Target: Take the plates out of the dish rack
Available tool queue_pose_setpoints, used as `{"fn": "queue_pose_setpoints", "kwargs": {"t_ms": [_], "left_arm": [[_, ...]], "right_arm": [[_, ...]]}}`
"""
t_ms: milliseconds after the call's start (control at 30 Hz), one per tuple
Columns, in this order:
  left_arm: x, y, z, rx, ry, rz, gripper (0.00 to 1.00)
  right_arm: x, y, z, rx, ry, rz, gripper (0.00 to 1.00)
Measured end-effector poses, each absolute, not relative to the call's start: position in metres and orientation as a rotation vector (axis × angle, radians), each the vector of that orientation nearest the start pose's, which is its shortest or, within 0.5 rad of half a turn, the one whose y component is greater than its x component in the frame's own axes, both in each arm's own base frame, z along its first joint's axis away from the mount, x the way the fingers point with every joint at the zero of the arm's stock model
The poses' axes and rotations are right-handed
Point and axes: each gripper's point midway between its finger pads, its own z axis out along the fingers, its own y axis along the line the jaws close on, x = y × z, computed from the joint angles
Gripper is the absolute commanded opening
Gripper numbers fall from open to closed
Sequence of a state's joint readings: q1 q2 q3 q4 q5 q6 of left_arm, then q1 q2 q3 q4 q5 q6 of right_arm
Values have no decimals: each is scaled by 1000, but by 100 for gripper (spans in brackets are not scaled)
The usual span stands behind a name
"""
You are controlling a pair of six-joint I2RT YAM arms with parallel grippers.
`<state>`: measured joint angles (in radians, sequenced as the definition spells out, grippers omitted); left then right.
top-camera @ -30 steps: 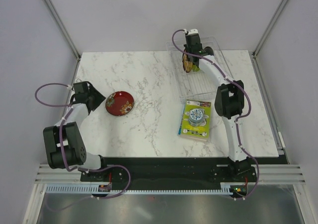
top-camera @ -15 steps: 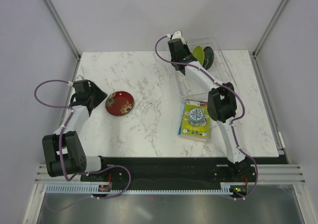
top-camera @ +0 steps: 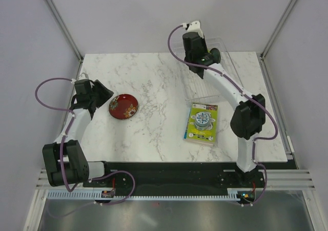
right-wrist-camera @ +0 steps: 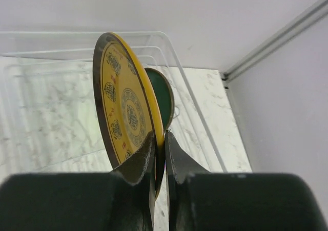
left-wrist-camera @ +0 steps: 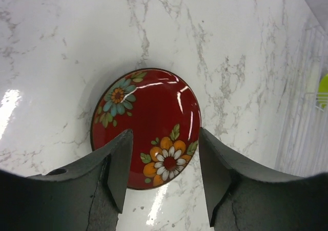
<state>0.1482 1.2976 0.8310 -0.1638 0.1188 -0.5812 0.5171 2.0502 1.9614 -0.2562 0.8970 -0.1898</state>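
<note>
The red patterned plate (top-camera: 123, 106) lies flat on the marble table, and in the left wrist view (left-wrist-camera: 146, 123) it sits just beyond my fingers. My left gripper (top-camera: 102, 93) (left-wrist-camera: 164, 174) is open and empty, just left of it. My right gripper (top-camera: 201, 54) (right-wrist-camera: 160, 136) is shut on the rim of the golden-yellow patterned plate (right-wrist-camera: 125, 113) and holds it on edge above the clear dish rack (top-camera: 210, 82) (right-wrist-camera: 51, 51). The dark teal plate (right-wrist-camera: 163, 100) (top-camera: 214, 54) stands behind it in the rack. A sliver of the lime green plate (left-wrist-camera: 323, 90) shows by the rack's ribs.
A green-yellow flat package (top-camera: 201, 123) lies on the table in front of the rack. The right arm's elbow (top-camera: 249, 119) hangs over the table's right side. Grey walls and corner posts close in the back and sides.
My right gripper has lifted the golden-yellow plate out of the rack, swung left, then come back above the rack's far end. My left gripper has drawn slightly back from the red plate.
</note>
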Motion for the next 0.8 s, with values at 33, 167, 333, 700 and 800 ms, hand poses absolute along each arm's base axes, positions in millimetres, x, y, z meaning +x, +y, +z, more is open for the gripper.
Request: {"fn": "queue_pose_setpoints", "kwargs": {"t_ms": [33, 167, 333, 700, 800], "left_arm": [[375, 9, 140, -717, 2098, -393, 62], [384, -15, 156, -604, 2066, -550, 62], [393, -49, 183, -431, 1991, -740, 63], [384, -102, 199, -276, 1911, -976, 65], [382, -112, 201, -260, 1905, -1006, 66]], "right_arm": [[537, 147, 297, -49, 1828, -559, 0], [509, 173, 328, -65, 1831, -206, 0], [472, 232, 320, -140, 1896, 276, 0], [397, 323, 219, -162, 2156, 899, 0], [390, 339, 225, -154, 2130, 1000, 0]]}}
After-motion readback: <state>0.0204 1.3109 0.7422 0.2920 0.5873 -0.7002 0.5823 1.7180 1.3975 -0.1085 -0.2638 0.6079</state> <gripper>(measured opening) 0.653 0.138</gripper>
